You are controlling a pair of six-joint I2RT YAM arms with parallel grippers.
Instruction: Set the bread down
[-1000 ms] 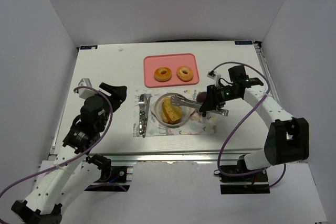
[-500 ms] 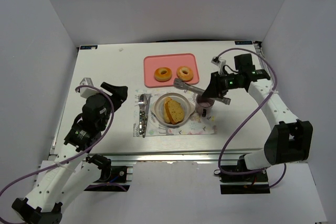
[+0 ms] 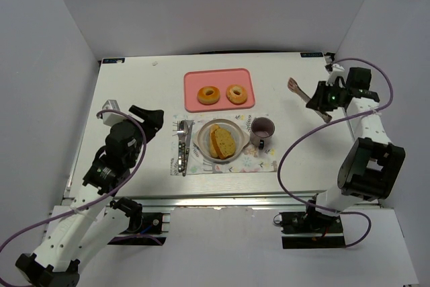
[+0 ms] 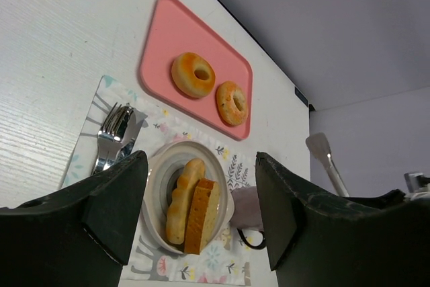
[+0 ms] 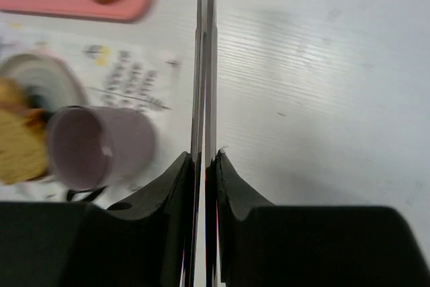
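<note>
Two golden-yellow bread pieces [image 3: 222,140] lie side by side in a small white bowl [image 3: 203,144] on the patterned placemat; they also show in the left wrist view [image 4: 194,201]. My right gripper [image 3: 320,99] is shut on metal tongs [image 3: 299,89], held above the table's right side, away from the bowl; the tongs' closed arms [image 5: 205,65] run up the right wrist view. My left gripper [image 3: 149,116] is open and empty, left of the placemat, its fingers [image 4: 113,203] framing the bowl.
A pink tray [image 3: 191,100] with two ring donuts [image 3: 209,94] sits behind the bowl. A lilac mug [image 3: 262,130] stands right of the bowl. A fork and other cutlery [image 3: 183,140] lie on the placemat's left edge [image 3: 176,166].
My right gripper has carried the tongs from over the bowl up and to the right, toward the table's right edge. The bread stays in the bowl. The left arm has not moved.
</note>
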